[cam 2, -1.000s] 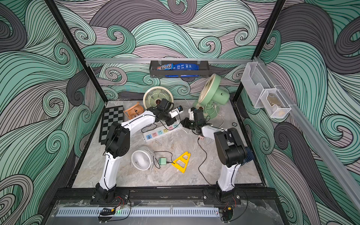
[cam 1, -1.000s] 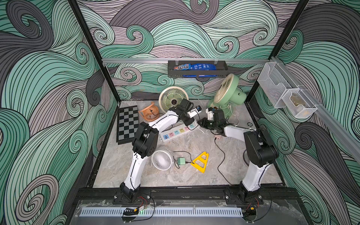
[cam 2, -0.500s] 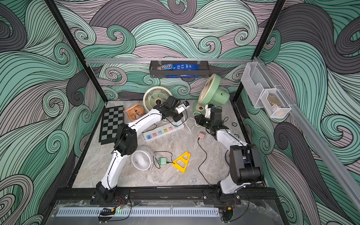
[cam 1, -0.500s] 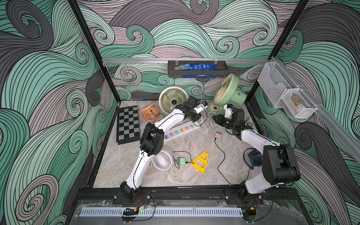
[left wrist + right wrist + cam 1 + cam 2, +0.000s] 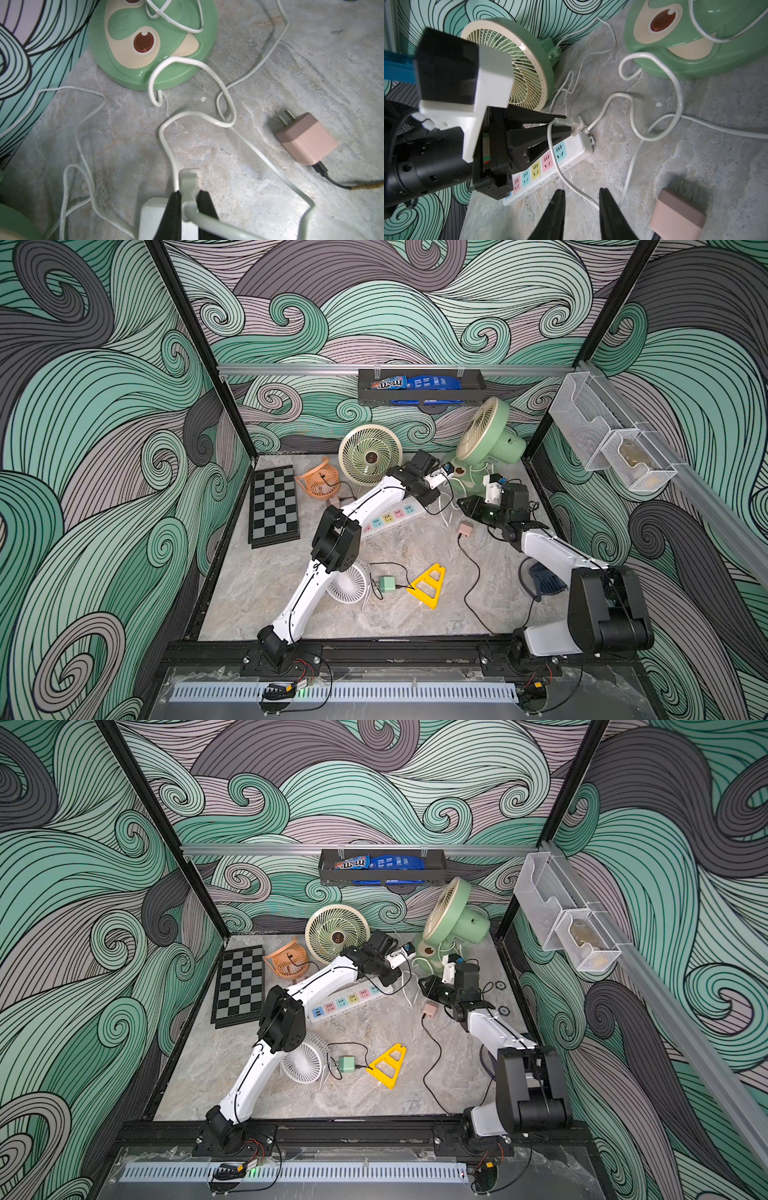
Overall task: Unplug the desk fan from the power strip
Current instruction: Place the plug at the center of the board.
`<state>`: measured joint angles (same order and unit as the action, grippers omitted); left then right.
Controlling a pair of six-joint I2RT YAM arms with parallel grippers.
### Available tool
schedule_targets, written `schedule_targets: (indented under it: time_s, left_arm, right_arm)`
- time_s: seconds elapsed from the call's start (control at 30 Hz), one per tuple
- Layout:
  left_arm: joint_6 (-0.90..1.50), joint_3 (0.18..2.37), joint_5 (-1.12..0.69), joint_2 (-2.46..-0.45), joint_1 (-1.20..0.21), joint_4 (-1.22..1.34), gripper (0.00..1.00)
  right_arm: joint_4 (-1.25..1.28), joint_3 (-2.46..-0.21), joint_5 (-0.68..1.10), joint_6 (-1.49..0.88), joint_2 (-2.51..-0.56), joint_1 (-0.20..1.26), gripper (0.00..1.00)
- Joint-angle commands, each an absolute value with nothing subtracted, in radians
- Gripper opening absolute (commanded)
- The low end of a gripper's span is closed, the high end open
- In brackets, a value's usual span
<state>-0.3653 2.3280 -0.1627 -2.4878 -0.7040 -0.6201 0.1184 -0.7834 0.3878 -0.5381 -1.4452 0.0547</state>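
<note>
Gripping one white plug [image 5: 574, 124], left jaws stand by one power strip [image 5: 576, 150]; right jaws apart.

White cords [image 5: 165, 145] and pink adapter [image 5: 307, 139] clutter floor [image 5: 311, 62] beside power strip [image 5: 536, 171].

We see an enclosure whose walls [image 5: 374, 302] carry swirling teal, mauve and grey waves. Black posts [image 5: 201, 348] frame the corners; an aluminium rail [image 5: 291, 369] crosses the back wall above a grey marbled worktop [image 5: 415, 547], evenly lit.
</note>
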Motion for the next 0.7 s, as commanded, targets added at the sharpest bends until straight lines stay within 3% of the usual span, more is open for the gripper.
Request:
schedule_targets:
  time_s: [0.0,0.23,0.67]
  left_arm:
    - [-0.366,2.369,-0.252,-2.456,-0.717,-0.702,0.00]
    - [-0.386,2.303,-0.345,-2.411,-0.726,-0.735,0.00]
    - [-0.390,2.289,-0.370,-2.390,-0.726,-0.743,0.00]
  right_arm:
    - [0.095,-0.774,0.489,-0.474,-1.417,0.051,0.40]
    - [0.168,-0.746,0.701,-0.343,-1.401,0.022,0.52]
    - [0.198,-0.772,0.759,-0.336,-1.558,0.031,0.51]
